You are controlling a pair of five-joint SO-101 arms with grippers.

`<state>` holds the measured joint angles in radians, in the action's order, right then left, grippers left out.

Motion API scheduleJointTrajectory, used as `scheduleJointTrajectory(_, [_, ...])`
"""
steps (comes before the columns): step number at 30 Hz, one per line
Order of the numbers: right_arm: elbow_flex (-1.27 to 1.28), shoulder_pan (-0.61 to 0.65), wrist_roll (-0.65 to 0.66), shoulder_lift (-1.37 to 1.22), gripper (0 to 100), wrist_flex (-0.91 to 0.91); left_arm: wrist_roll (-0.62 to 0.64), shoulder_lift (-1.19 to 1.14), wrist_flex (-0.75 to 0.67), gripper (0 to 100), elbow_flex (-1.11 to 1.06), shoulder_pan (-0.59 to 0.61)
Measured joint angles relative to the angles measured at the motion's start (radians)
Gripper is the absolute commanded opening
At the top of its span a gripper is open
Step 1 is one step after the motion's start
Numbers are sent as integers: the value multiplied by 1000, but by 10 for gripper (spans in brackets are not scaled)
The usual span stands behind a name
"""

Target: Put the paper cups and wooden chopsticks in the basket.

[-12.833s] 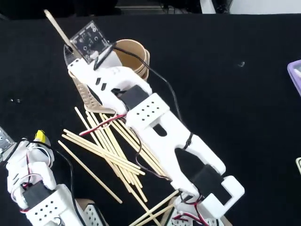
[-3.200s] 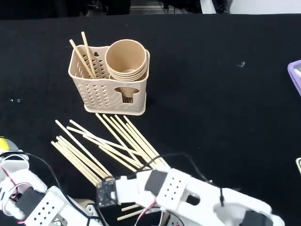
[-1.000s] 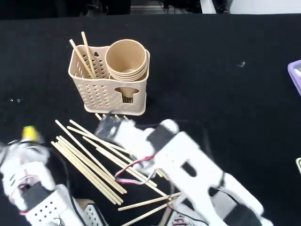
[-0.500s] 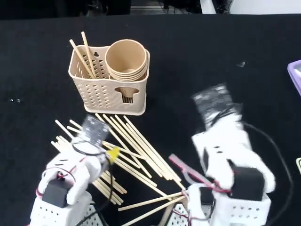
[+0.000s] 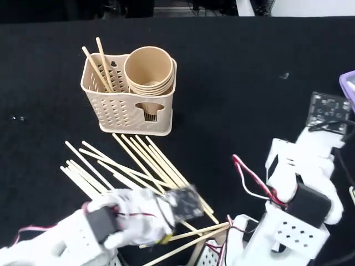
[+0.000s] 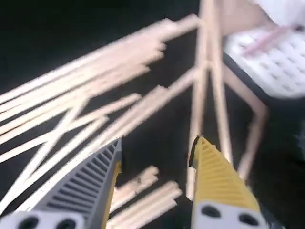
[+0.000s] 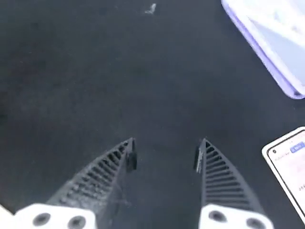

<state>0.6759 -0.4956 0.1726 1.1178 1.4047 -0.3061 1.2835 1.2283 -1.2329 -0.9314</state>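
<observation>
Nearest, the left tool [image 6: 157, 143] is hovering spread wide and empty over the loose wooden chopsticks [image 5: 155, 160] lying on the black tabletop [image 5: 249, 83], the right tool [image 7: 167, 145] is gaping empty well aside, and farther back the basket [image 5: 125, 111] is holding stacked paper cups [image 5: 148, 69] and two chopsticks [image 5: 103, 62].

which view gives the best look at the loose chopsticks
High view: most of the pile of chopsticks lies spread in front of the basket. The left wrist view has some close but blurred, beyond the open jaws of the left gripper. The right wrist view faces the table beside a purple tray.
</observation>
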Motion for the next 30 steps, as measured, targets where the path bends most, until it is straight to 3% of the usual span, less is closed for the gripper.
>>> scheduleJointTrajectory(5, [0,-58,-43,-11,208,0,-2,-262,-75,293,61,-143])
scheduleJointTrajectory(12, [0,-172,-54,-11,208,-18,72,-500,-319,307,43,-152])
scheduleJointTrajectory(16, [29,-221,-54,-11,208,-44,95,-552,-410,307,28,-160])
scheduleJointTrajectory(30, [37,-230,-54,-11,208,-44,98,-572,-488,310,-20,-166])
